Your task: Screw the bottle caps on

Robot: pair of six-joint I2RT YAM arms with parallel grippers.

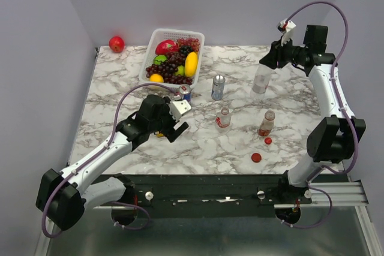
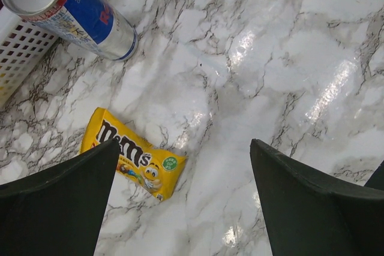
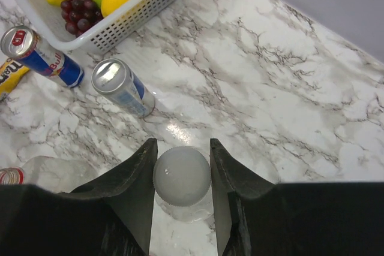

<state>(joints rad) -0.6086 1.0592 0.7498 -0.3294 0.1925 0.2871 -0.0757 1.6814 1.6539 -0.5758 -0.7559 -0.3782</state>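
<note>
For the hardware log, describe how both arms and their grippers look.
The left arm and right arm have white links with bulky black joints. A purple cable loops along each. The left gripper and right gripper have black wedge-shaped fingers.

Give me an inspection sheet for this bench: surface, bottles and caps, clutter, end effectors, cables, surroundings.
Surface: marble table, no spills seen.
Job's things: tall bottle upright at back right, whitish cap on top; short bottles upright mid-table; red caps lying loose in front of them.
Clutter: fruit basket, cans, candy packet, apple by the back left corner.
End effectors: left end effector open above the candy packet; right end effector closed on the whitish cap.
Cables: purple cables loop along each arm, nothing snagged seen.
Surroundings: grey walls; metal rail at the near edge.
</note>
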